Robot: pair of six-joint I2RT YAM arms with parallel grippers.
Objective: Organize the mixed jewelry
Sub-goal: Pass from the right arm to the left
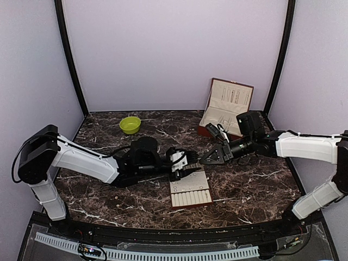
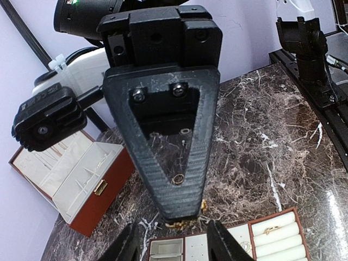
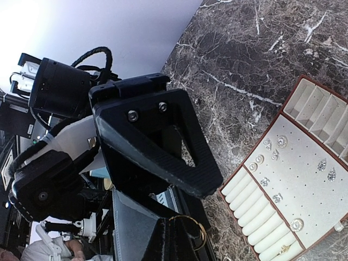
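My right gripper (image 1: 206,160) (image 3: 176,236) is shut on a thin gold-coloured hoop (image 3: 201,232), held well above the beige slotted tray (image 1: 190,200). In the left wrist view the hoop's gold bits (image 2: 182,222) show under the right fingertip. My left gripper (image 1: 186,166) (image 2: 174,247) is open and empty, its fingers (image 2: 126,246) spread just before the right gripper's tip, over the tray's far edge (image 2: 179,237). A small ring (image 2: 177,179) and tiny studs (image 2: 156,225) lie loose on the marble. The tray (image 3: 310,196) holds several studs and a ring (image 2: 270,230) in its rolls.
A lime-green bowl (image 1: 130,124) sits at the back left. An open red-brown jewelry box (image 1: 225,109) (image 2: 81,185) with cream lining stands at the back right. The two arms meet over the middle of the dark marble table (image 1: 255,185).
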